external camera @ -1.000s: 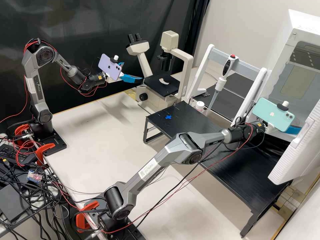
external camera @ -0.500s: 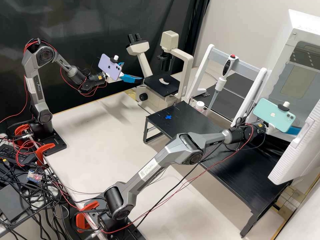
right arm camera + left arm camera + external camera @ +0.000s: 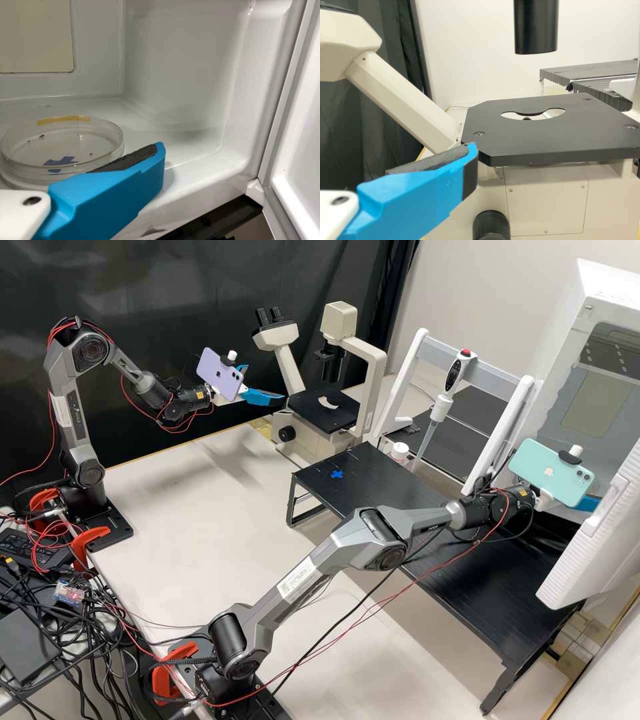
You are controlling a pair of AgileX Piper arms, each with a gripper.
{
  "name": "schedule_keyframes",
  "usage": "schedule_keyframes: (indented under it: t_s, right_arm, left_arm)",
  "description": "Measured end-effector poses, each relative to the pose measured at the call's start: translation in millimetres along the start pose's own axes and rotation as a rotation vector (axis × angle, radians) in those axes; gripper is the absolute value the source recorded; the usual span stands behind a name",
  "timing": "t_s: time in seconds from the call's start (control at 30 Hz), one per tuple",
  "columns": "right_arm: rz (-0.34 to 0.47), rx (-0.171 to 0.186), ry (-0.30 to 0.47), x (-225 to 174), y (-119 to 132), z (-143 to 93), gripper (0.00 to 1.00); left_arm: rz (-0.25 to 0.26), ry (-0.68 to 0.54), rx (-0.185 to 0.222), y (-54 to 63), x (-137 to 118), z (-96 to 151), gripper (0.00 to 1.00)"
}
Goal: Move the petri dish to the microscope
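We are finding the petri dish (image 3: 75, 142) lying flat inside the open white box (image 3: 175, 65), at the far end of the job from the microscope (image 3: 303, 440), so by our judgement we are watching the opening stage, the pick-up. The right arm is already reaching into the box, and its pincer (image 3: 588, 503) is holding nothing that we can make out. In the right wrist view, its blue finger is standing just beside the dish, tip reaching past the rim, and the dark pad (image 3: 126, 159) is showing bare, so we are judging the pincer to be well apart; whether it is touching the dish, we cannot tell. We are counting the rest as work left: gripping the dish, lifting it out, carrying it across and setting it down on the microscope's black platform (image 3: 540, 142), where the round opening is waiting bare, with no dish over it. Beside that platform, the left pincer (image 3: 267, 383) is hanging with its fingers wide apart and holding nothing, its nearer tip close to the edge. We cannot tell whether that tip is touching the platform, but we are reading the left arm as standing by.
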State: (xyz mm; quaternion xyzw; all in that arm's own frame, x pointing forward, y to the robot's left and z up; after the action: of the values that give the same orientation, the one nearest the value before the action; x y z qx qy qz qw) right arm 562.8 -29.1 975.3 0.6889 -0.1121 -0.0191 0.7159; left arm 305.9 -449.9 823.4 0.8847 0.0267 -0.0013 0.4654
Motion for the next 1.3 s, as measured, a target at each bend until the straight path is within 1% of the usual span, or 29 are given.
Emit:
schedule_keyframes:
  t_s: [0.1,1.3]
  right_arm:
    - [-0.001,-0.007,0.0,0.0,0.0,0.0,0.0]
    - [-0.009,-0.006,-0.001,-1.8,-1.4,0.6,0.0]
  left_arm:
    - [0.0,0.0,0.0,0.0,0.0,0.0,1.0]
    - [0.0,0.0,0.0,0.0,0.0,0.0,1.0]
